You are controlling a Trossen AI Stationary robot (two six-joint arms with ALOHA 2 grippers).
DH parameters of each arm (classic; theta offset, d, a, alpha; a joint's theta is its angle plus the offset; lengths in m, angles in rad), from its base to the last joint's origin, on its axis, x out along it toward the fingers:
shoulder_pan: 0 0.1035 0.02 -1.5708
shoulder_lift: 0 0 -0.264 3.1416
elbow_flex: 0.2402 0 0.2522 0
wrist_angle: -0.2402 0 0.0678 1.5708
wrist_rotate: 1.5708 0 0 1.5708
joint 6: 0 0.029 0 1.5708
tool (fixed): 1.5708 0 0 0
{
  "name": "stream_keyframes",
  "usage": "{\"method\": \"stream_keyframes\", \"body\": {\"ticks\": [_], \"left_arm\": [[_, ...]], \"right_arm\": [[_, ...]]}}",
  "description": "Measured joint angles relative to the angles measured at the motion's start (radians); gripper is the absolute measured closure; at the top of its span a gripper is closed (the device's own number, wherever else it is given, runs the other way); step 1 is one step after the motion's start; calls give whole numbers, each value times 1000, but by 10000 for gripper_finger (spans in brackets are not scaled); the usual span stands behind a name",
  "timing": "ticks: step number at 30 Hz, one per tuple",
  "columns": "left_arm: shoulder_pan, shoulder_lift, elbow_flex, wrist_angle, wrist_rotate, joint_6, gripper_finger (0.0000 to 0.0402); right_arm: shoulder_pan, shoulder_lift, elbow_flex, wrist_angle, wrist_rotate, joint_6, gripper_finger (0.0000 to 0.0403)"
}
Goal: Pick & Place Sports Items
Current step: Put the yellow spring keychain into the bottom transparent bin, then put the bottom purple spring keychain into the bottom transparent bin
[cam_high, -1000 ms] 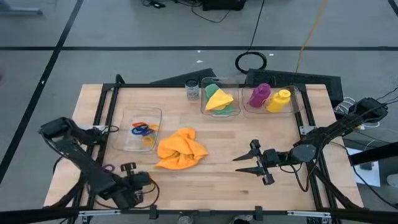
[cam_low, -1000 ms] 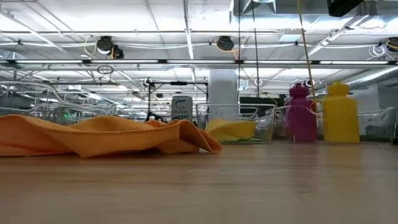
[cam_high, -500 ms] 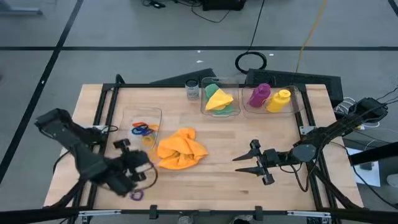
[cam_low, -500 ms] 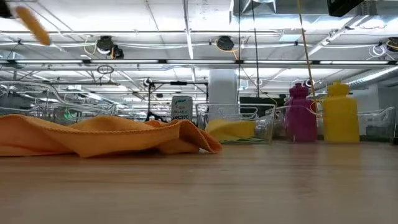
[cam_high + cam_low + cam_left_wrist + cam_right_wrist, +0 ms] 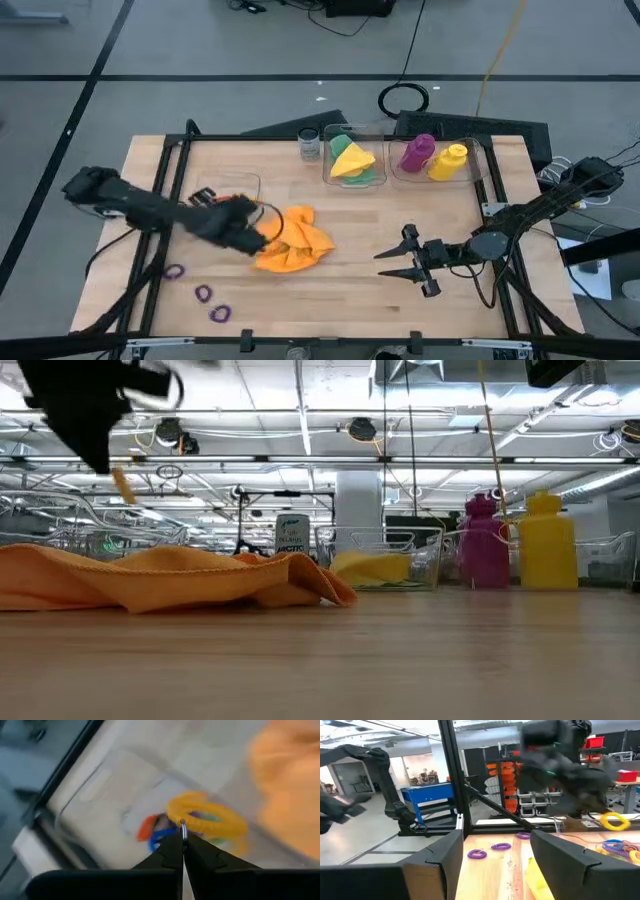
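Observation:
My left gripper point(image 5: 183, 836) is shut on a yellow elastic ring point(image 5: 207, 817), held in the air between the clear box of coloured rings point(image 5: 228, 200) and the crumpled orange cloth point(image 5: 295, 240). The low view shows this ring point(image 5: 122, 486) dangling under the dark gripper point(image 5: 100, 455). Three purple rings point(image 5: 203, 293) lie on the table near its front left. My right gripper point(image 5: 395, 262) stands open right of the cloth, nothing between its fingers. Purple point(image 5: 417, 152) and yellow point(image 5: 449, 161) bottles and green-yellow cloths point(image 5: 352, 160) sit in far boxes. My left gripper pinches one spot of the yellow ring's band point(image 5: 181, 823) between its two fingertips. The fingers come slanting down from the table's left. The ring is lifted clear and hangs from the tips over the box of rings.
A small drink can point(image 5: 309, 145) stands at the far edge beside the cloth box. Black frame rails point(image 5: 165, 190) run along the table's sides. Bare wood lies between the orange cloth and the front edge.
My left gripper has risen from the table's near left corner and swung toward the far right, over the ring box and the orange cloth's edge, tipping as it went. The yellow ring has travelled with it, clear of the table. The purple rings stay where they lay.

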State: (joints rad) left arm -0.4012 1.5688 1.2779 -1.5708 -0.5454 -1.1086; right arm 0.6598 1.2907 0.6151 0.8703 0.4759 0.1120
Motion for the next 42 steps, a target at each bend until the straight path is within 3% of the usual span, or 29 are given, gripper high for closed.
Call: {"method": "stream_keyframes", "body": {"ticks": [6, 13, 17, 24, 30, 36, 39, 42], "left_arm": [[132, 0, -164, 1, 101, -27, 398], [191, 0, -284, 57, 122, -28, 388], [200, 0, -287, 62, 125, -19, 348], [200, 0, -287, 58, 122, -1, 245], [161, -28, -282, 47, 18, -2, 187], [55, -151, -214, 82, -93, 2, 174], [-34, -258, -192, 191, -187, 43, 174], [-114, -356, -201, 396, -264, 192, 174]], "right_arm": [[0, 0, 0, 0, 0, -1, 234], [0, 0, 0, 0, 0, -4, 234], [0, 0, 0, -1, 0, -4, 234], [0, 0, 0, -1, 0, -4, 234], [0, 0, 0, -1, 0, -4, 234], [-7, 0, 0, -10, -1, -3, 234], [-18, 0, 0, -22, 0, 2, 234], [-28, 0, 0, -35, -2, 34, 234]]}}
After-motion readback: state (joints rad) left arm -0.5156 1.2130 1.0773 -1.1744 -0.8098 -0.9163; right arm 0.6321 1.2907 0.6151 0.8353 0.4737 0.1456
